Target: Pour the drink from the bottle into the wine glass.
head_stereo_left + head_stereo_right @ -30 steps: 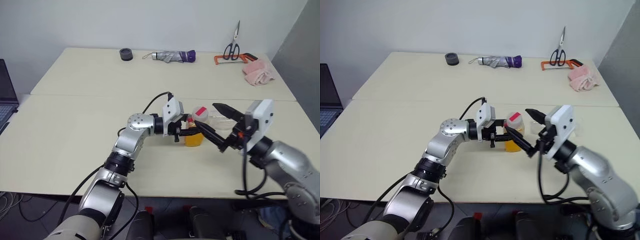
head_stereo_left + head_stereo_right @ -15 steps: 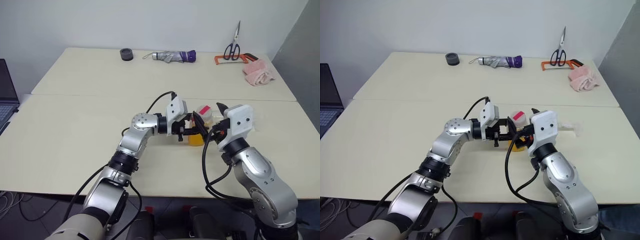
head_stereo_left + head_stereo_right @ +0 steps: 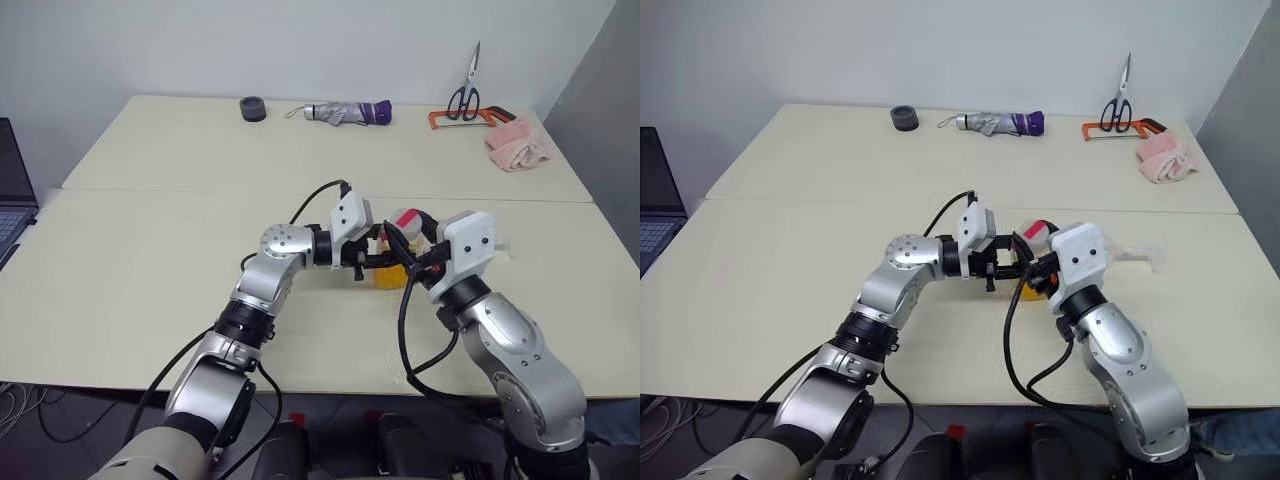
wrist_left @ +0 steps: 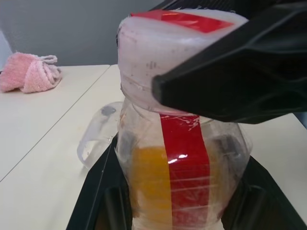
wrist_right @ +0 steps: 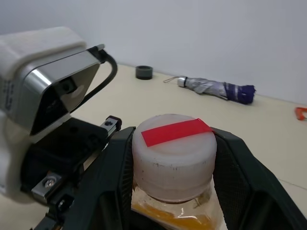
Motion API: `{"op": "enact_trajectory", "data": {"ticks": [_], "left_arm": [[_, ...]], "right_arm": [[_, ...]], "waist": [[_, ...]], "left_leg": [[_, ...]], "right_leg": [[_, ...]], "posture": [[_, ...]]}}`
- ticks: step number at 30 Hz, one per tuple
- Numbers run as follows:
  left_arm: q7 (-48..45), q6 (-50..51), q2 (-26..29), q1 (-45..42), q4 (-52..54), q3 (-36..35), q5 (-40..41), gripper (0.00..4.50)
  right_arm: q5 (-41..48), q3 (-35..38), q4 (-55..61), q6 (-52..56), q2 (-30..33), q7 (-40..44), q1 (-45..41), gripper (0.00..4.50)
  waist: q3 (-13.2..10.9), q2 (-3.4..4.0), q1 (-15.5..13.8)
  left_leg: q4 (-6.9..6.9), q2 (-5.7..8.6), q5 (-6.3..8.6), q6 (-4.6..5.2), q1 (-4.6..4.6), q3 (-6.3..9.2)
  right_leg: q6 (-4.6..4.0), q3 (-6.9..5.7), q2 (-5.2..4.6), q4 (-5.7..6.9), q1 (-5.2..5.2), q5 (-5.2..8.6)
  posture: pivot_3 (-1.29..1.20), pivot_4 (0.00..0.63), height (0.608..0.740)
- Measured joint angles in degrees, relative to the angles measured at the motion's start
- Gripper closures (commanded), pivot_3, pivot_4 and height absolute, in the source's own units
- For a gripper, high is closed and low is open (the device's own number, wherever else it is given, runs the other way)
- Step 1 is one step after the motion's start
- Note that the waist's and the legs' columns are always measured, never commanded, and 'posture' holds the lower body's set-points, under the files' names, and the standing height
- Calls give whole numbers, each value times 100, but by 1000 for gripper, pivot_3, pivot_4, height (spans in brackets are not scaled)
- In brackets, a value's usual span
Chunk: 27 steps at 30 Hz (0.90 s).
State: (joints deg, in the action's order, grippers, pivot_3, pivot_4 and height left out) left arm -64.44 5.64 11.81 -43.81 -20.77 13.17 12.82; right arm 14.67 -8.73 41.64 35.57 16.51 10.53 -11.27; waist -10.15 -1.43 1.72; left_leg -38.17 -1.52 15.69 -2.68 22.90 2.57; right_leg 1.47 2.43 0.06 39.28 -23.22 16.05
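Far table edge – umbrella point(image 3: 347, 113), scissors point(image 3: 463, 96), pink cloth point(image 3: 518, 148) – well apart from bottle point(image 4: 182, 158).

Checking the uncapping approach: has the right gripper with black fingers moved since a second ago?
Yes. The right gripper has swung in from the table's right side towards the clear plastic bottle, and its fingers now flank the white cap.

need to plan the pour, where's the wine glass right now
The wine glass lies on its side on the near table, just behind the bottle the left gripper holds, towards the robot's right.
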Motion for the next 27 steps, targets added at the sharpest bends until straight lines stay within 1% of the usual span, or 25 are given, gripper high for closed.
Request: {"op": "enact_trajectory", "data": {"ticks": [3, 5, 8, 10, 14, 17, 21, 24, 27], "left_arm": [[-203, 6, 92, 1, 5, -2, 27, 2739], [-339, 20, 144, 0, 8, 3, 58, 2739], [-522, 92, 176, -7, 40, 23, 83, 2739], [-609, 182, 192, -25, 64, 32, 105, 2743], [-697, 277, 207, -94, 91, 46, 128, 2756], [-721, 287, 210, -94, 102, 53, 127, 2756], [-700, 289, 207, -94, 106, 57, 126, 2756], [-691, 281, 203, -84, 168, 88, 122, 2756], [-671, 210, 178, -83, 227, 120, 102, 2757]], "right_arm": [[603, 411, -410, -151, 629, 1113, -276, 2574], [1036, 651, -847, -225, 1164, 1992, -623, 2574], [1512, 782, -1550, -267, 1766, 3151, -1128, 2574], [1716, 766, -2120, -268, 1980, 3814, -1517, 2574], [2049, 728, -2923, -86, 2189, 4689, -2061, 2574], [2059, 692, -3165, -92, 2216, 4932, -2173, 2574], [2064, 718, -3114, -126, 2203, 4908, -2135, 2574], [2113, 888, -2686, -115, 2167, 4624, -1810, 2574], [2163, 1109, -2044, -67, 2097, 4085, -1365, 2574]], "waist": [[0, 0, 0], [-1, 0, 0], [-1, 1, 1], [-2, 1, 12], [-2, 1, 0], [-2, 1, -4], [-2, 1, -6], [-2, 1, -8], [-2, 1, -14]], "left_leg": [[-2, 1, 0, 1, -2, -1], [0, 2, 1, 2, -3, -1], [4, 1, 1, 2, -3, -2], [4, -1, 1, 3, -3, -3], [4, -2, 1, 3, -1, -1], [4, -1, 1, 3, 2, -2], [4, -1, 1, 2, 3, -1], [4, -1, 1, 2, 4, 2], [2, 0, 1, 2, 5, 4]], "right_leg": [[0, -1, -1, -1, 4, 0], [0, -2, -1, -3, 6, -1], [-1, -2, 1, -8, 5, -1], [-1, -1, 2, -9, 5, -1], [-2, -3, 0, -11, 4, -1], [-2, -3, -4, -15, 4, -1], [-2, -3, -6, -15, 4, -1], [-2, -4, -6, -15, 4, -1], [-2, -3, -9, -14, 4, -1]], "posture": [[0, 150, 740], [0, 150, 740], [0, 150, 740], [0, 150, 740], [0, 150, 740], [0, 150, 740], [0, 150, 740], [0, 150, 740], [0, 150, 740]]}}
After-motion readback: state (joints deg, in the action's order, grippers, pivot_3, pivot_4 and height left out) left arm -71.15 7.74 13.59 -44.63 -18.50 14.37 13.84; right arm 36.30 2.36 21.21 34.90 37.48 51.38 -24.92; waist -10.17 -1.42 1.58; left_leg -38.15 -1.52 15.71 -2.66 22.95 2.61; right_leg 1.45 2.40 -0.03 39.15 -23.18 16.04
